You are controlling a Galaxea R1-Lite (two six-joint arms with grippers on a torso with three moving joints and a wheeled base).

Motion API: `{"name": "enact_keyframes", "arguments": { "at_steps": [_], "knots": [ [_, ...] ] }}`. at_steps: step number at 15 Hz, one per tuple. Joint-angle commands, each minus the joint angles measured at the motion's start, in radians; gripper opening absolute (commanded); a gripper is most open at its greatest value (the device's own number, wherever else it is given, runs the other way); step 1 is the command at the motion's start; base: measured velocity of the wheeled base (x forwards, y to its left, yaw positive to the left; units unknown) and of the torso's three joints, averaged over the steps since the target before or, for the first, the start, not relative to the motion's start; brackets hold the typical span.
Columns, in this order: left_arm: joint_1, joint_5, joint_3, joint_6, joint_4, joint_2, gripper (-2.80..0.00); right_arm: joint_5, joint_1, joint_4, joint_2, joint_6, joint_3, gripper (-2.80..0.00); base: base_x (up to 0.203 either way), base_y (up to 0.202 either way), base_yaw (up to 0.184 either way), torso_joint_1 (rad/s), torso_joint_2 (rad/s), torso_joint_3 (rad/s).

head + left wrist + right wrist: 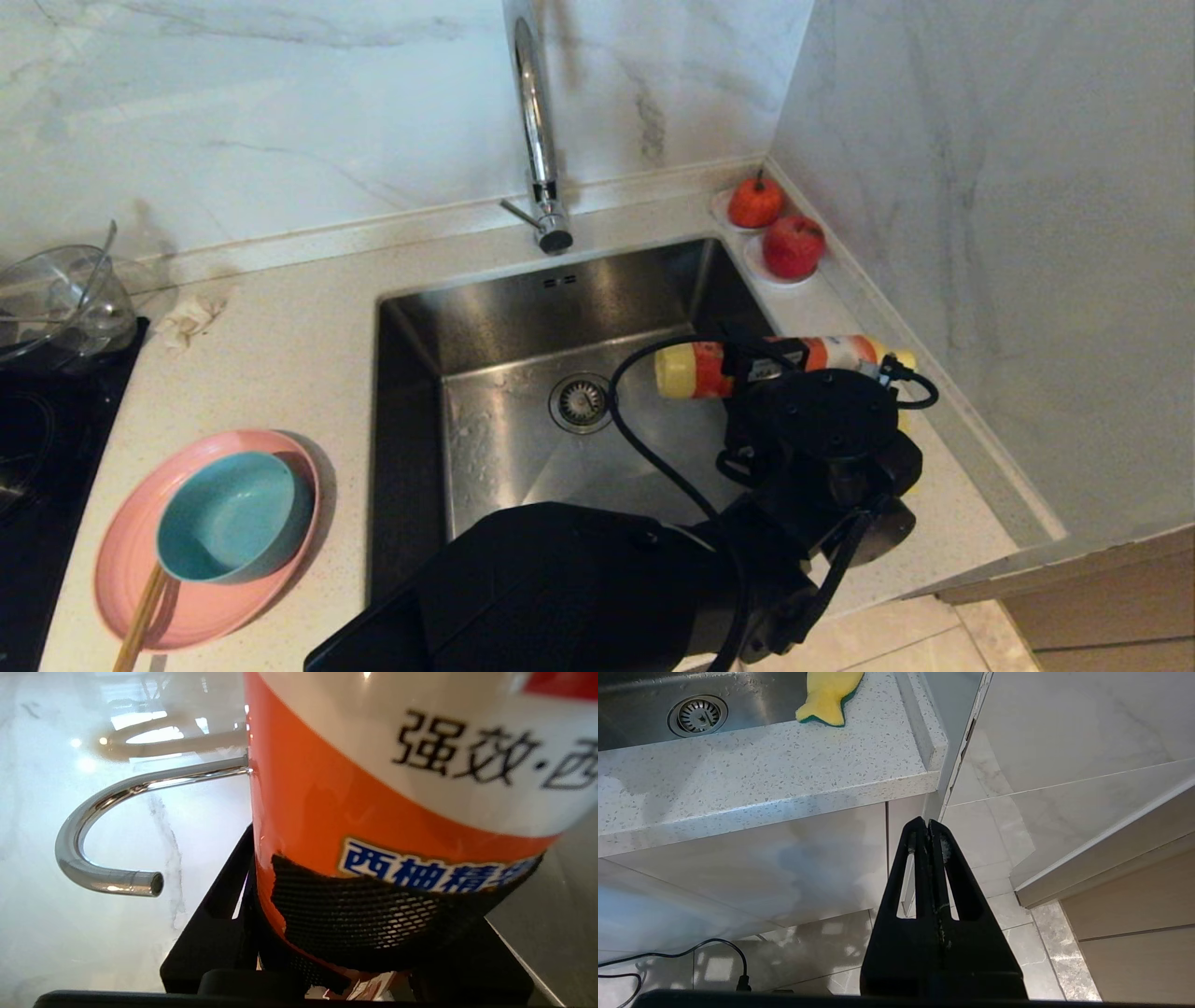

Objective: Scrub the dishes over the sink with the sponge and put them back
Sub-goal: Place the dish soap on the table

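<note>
The pink plate (201, 597) lies on the counter left of the sink (504, 373), with the teal bowl (233, 513) standing in it. The yellow sponge (829, 695) lies on the counter at the sink's right rim; in the head view my left arm hides it. My left gripper (775, 364) reaches across to the sink's right edge and is shut on an orange-and-white detergent bottle (709, 369), held level with one yellow end over the basin. Close up, that bottle (397, 765) fills the left gripper (387, 868). My right gripper (929, 823) hangs shut and empty below the counter edge.
The chrome tap (537, 140) rises behind the sink, and its spout (107, 877) curves beside the bottle. Chopsticks (140, 625) rest on the plate. A glass bowl (61, 299) and a black hob (37, 448) sit far left; two red fruits (775, 229) and a wall are at right.
</note>
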Motion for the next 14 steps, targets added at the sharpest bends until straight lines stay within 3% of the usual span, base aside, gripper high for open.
{"name": "enact_keyframes", "arguments": {
  "at_steps": [1,14],
  "knots": [
    [0.000,0.008,0.003,0.010,-0.014,0.011,-2.80,0.000,0.000,0.000,-0.001,0.000,0.002,-2.80,0.000,0.000,0.000,0.000,0.00,0.000],
    [-0.027,0.008,0.002,0.012,-0.014,0.002,-2.80,0.000,0.001,0.000,-0.001,0.000,0.001,-2.80,0.000,0.000,0.000,0.000,0.00,0.000]
  ]
}}
